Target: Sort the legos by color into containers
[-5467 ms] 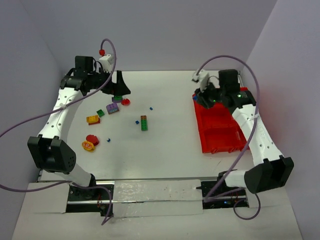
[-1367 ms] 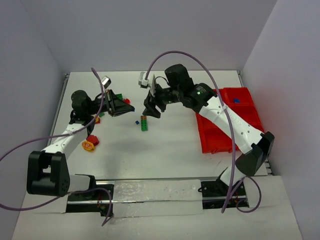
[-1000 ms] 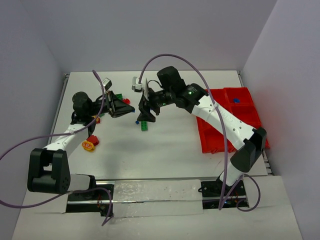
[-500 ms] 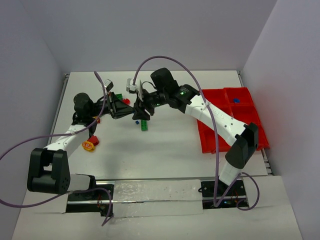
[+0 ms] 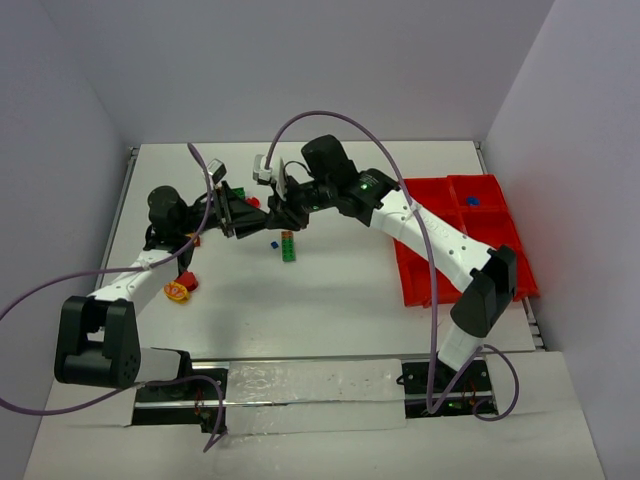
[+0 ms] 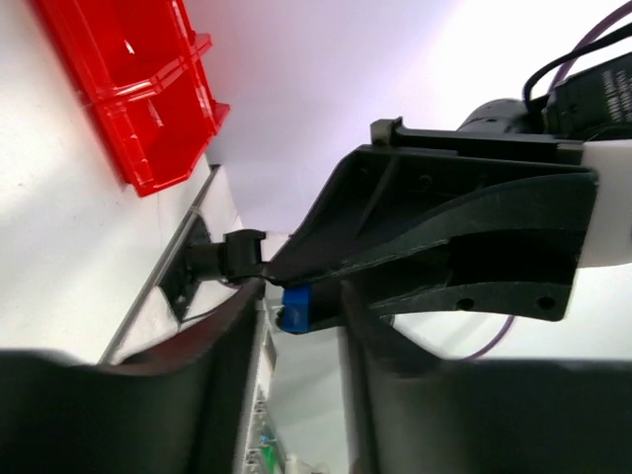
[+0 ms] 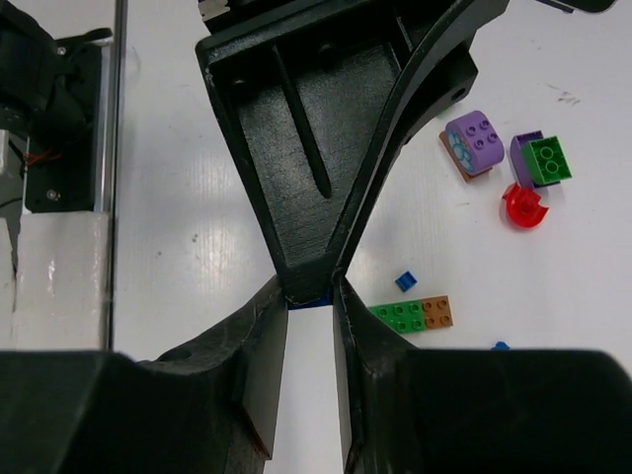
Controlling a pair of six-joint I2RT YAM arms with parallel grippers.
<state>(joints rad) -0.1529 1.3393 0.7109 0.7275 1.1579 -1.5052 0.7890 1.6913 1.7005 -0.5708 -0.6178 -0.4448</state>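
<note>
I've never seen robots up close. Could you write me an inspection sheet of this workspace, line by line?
Surface: white table, with loose bricks scattered on it.
Job's things: red tray with one blue bit inside; green-and-orange stack, purple and green bricks and red and yellow pieces on the table; blue brick between the two grippers.
Clutter: nothing seen.
Grippers: right gripper closed on the blue brick; left gripper with its fingers slightly apart on either side of it.
Cables: purple cables loop over both arms.
Surroundings: plain pale walls.
</note>
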